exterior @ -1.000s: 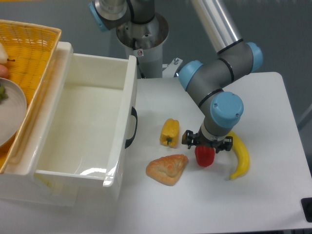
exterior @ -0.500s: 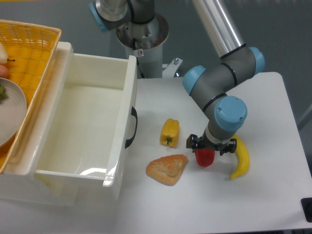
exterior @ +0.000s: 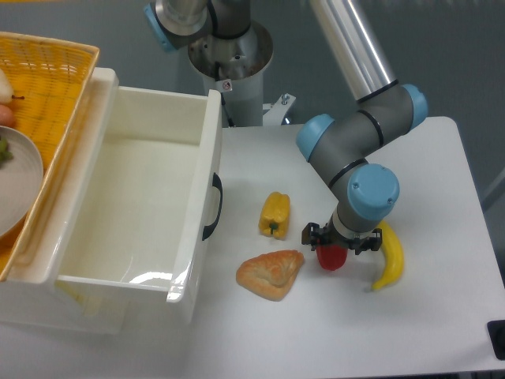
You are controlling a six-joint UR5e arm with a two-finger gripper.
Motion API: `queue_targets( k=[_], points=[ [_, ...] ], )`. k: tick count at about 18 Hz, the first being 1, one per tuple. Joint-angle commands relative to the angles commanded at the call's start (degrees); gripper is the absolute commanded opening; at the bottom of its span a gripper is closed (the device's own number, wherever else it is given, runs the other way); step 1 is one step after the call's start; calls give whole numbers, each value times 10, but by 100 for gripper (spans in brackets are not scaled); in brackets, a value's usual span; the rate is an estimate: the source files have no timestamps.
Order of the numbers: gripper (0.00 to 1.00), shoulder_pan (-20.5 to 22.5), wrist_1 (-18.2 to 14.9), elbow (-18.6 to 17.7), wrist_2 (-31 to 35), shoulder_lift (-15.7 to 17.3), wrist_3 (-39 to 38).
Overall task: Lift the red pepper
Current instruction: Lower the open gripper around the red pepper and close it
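Note:
The red pepper [exterior: 332,258] sits on the white table [exterior: 442,316] between the pastry and the banana. Only its lower half shows, because the wrist covers its top. My gripper [exterior: 334,249] points straight down over it. The black finger links stand splayed out on either side of the pepper, so the gripper is open around it. The fingertips themselves are hidden under the wrist, and I cannot tell whether they touch the pepper.
A yellow pepper [exterior: 274,214] lies left of the gripper, a golden pastry [exterior: 271,273] at the lower left and a banana [exterior: 389,256] close on the right. A white open drawer box [exterior: 197,197] fills the left side, with a wicker basket [exterior: 67,87] to its left.
The gripper has come down lower over the red pepper and shifted slightly right, covering more of it. The pepper has stayed in place.

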Motion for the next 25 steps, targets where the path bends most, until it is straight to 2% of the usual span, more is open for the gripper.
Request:
queue_targets(
  k=[8, 9, 11, 12, 15, 18, 25],
  points=[
    [99, 0, 1, 0, -1, -5, -15],
    [95, -1, 1, 0, -1, -4, -16],
    [76, -1, 1, 0, -2, -4, -18],
    [71, -1, 1, 0, -1, -5, -19],
    [64, -2, 1, 0, -3, -4, -19],
    [52, -2, 1, 0, -3, -4, -19],
    [51, -1, 0, 7, -4, 9, -5]
  ],
)
